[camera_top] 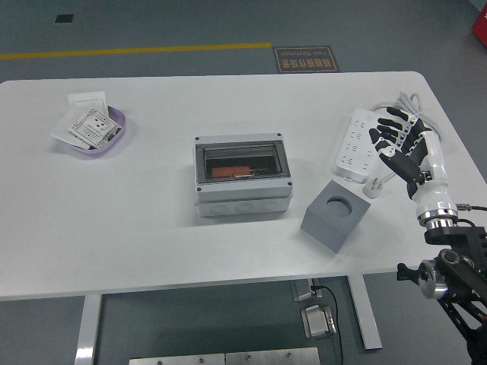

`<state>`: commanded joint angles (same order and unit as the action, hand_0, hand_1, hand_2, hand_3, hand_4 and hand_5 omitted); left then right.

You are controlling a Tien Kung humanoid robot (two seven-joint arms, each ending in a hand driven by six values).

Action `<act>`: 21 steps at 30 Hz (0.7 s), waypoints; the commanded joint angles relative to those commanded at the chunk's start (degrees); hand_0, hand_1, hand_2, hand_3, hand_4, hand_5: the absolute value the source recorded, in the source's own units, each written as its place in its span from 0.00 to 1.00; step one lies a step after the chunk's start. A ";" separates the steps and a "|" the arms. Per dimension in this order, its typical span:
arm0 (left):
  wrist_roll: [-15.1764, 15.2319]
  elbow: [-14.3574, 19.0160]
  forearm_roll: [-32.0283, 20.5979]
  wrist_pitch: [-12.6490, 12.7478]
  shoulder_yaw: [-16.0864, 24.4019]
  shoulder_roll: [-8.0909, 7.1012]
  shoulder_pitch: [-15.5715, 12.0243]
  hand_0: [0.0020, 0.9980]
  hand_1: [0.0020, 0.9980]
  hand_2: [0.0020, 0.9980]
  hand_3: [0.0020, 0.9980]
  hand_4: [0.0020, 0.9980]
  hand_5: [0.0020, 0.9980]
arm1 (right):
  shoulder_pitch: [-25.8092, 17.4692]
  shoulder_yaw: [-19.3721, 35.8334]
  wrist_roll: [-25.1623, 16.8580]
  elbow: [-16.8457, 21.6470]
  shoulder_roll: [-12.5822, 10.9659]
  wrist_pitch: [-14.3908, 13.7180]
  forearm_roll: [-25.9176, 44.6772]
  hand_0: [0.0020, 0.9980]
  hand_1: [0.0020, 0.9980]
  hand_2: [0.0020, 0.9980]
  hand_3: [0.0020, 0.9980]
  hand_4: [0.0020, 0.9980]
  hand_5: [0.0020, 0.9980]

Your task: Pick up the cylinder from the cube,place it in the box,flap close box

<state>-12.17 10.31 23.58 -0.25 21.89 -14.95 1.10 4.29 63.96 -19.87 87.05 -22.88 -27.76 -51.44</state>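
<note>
My right hand (403, 148) hovers open at the frame's right edge, beside the grey cube (335, 214) whose socket shows no graspable cylinder, likely light, rigid, best pinched round its sides.

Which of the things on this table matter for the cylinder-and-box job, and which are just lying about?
Job things:
grey cube, its round socket empty
grey box, clear flap shut
right hand, fingers spread, holding nothing

Lying about:
white power strip with its cable
purple dish of white cards
white plug

The orange-red cylinder is visible inside the grey box.
</note>
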 joint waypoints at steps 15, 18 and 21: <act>0.68 0.00 -0.76 0.27 -0.32 0.20 -0.98 0.65 0.70 0.59 0.59 0.57 0.15 | -1.40 -0.07 -0.96 -0.14 -0.02 0.13 0.31 0.84 0.70 0.68 0.70 0.84 0.25; 0.76 0.00 -1.23 0.27 -0.75 0.18 -1.10 0.65 0.70 0.59 0.59 0.57 0.15 | -1.58 0.09 -0.84 -0.17 -0.02 0.13 0.02 0.82 0.69 0.67 0.69 0.83 0.25; 0.82 0.00 -1.43 0.26 -0.90 0.03 -1.12 0.65 0.70 0.59 0.59 0.57 0.15 | -1.61 0.19 -0.73 -0.16 -0.01 0.10 -0.16 0.82 0.69 0.67 0.69 0.83 0.25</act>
<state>-11.35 10.31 22.15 0.01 20.99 -14.92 -0.01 2.68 64.15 -20.60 86.89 -22.90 -27.66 -51.60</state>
